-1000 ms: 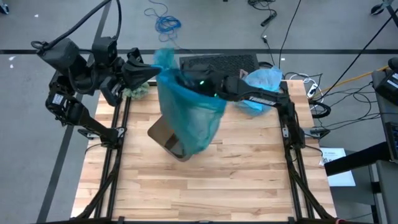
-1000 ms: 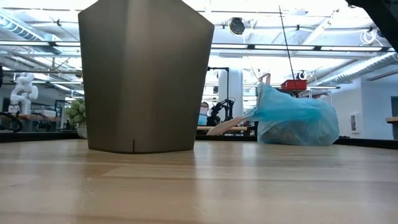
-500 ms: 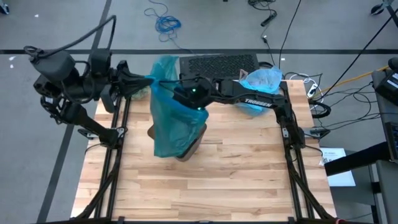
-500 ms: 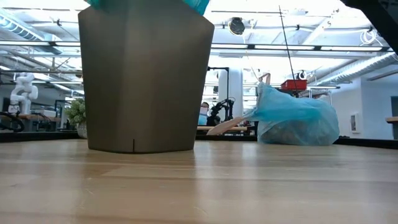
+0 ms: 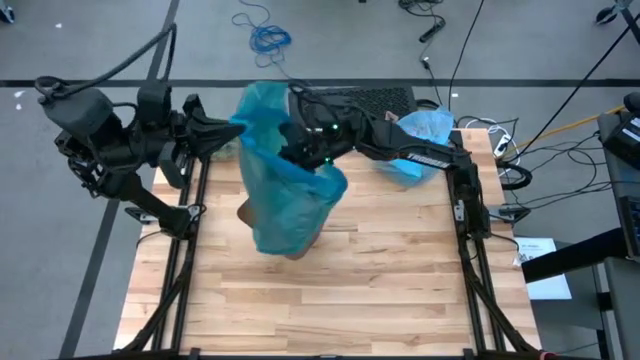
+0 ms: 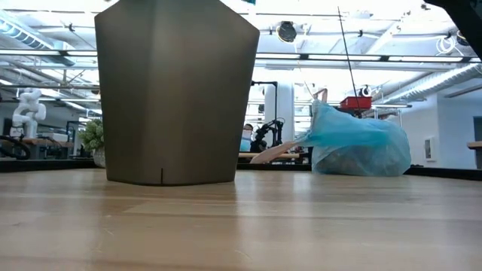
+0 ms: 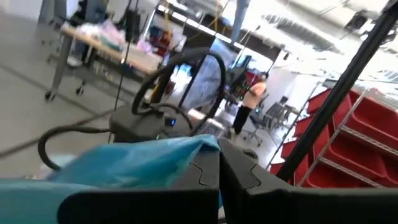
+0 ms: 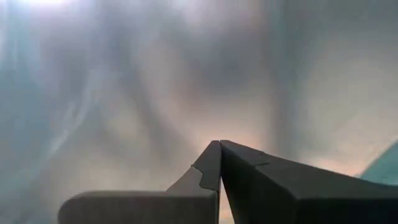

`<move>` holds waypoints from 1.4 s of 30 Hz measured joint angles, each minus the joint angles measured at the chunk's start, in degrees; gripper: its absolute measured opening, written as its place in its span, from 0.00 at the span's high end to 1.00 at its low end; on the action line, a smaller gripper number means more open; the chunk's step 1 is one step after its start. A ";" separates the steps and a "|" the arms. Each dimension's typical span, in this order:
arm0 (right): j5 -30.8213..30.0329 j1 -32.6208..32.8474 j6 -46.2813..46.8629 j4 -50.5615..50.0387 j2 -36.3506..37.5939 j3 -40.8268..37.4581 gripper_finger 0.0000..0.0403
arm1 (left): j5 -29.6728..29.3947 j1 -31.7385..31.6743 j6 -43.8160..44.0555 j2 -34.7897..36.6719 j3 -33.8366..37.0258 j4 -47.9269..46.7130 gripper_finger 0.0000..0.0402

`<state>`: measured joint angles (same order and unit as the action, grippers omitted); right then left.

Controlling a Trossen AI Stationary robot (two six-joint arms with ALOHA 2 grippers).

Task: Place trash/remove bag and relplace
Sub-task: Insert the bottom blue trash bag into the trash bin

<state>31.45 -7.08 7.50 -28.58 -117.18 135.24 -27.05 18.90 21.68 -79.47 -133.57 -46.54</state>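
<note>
1. From above, I see both arms meeting over the far half of the table (image 5: 400,270), with a teal-green bag (image 5: 285,185) stretched between them and draped down over the brown bin (image 6: 177,90).

2. My left gripper (image 5: 238,128) reaches in from the left side and sits at the bag's upper left edge; its fingers (image 7: 205,180) are clenched together, and the left wrist view shows blue-green plastic bunched right against them, so they appear to pinch the bag's rim.

3. My right gripper (image 5: 300,150) comes across from the right and is tucked at the bag's mouth. Its fingers (image 8: 249,180) are pressed shut, and the right wrist view shows nothing but filmy plastic all round them; I cannot tell whether any of it is caught between them.

4. The bag hangs over the bin's top and covers most of it from overhead; only slivers of the bin's brown edge show at the left and the lower right.

5. The light blue bag (image 5: 418,135), filled and knotted, sits at the table's far right corner, well apart from the bin. In the low view it rests on the table (image 6: 354,147) with brown trash (image 6: 354,162) dimly visible through its skin.

6. A small green plant (image 6: 92,135) stands behind the bin to the left.
</note>
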 joint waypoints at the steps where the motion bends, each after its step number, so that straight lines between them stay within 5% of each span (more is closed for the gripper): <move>1: 0.10 0.01 0.58 1.72 0.00 0.00 1.00 | 0.00 0.00 -1.29 -0.36 -0.01 1.57 1.00; 8: -0.61 1.24 0.80 -0.68 -5.42 -0.42 1.00 | 0.39 -0.11 -9.84 -1.45 0.01 10.06 1.00; 22: -12.18 0.53 -11.43 -23.96 -6.20 -0.22 1.00 | 0.44 0.21 -9.10 -2.83 0.12 5.85 1.00; 25: -9.29 -0.27 -10.71 -23.11 -3.82 -0.38 1.00 | 0.51 0.27 -10.97 -2.81 0.10 7.88 1.00; 33: 0.71 -0.60 -3.72 -2.15 2.20 -0.03 1.00 | 0.83 0.26 -14.43 -3.34 0.01 10.68 1.00; 42: -2.60 2.84 -8.84 -15.85 -6.20 -0.35 1.00 | 1.29 0.37 -16.46 -3.69 0.07 12.58 1.00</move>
<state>28.85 -4.24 -1.35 -44.44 -123.38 134.89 -25.76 19.27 5.23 -83.16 -133.50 -33.96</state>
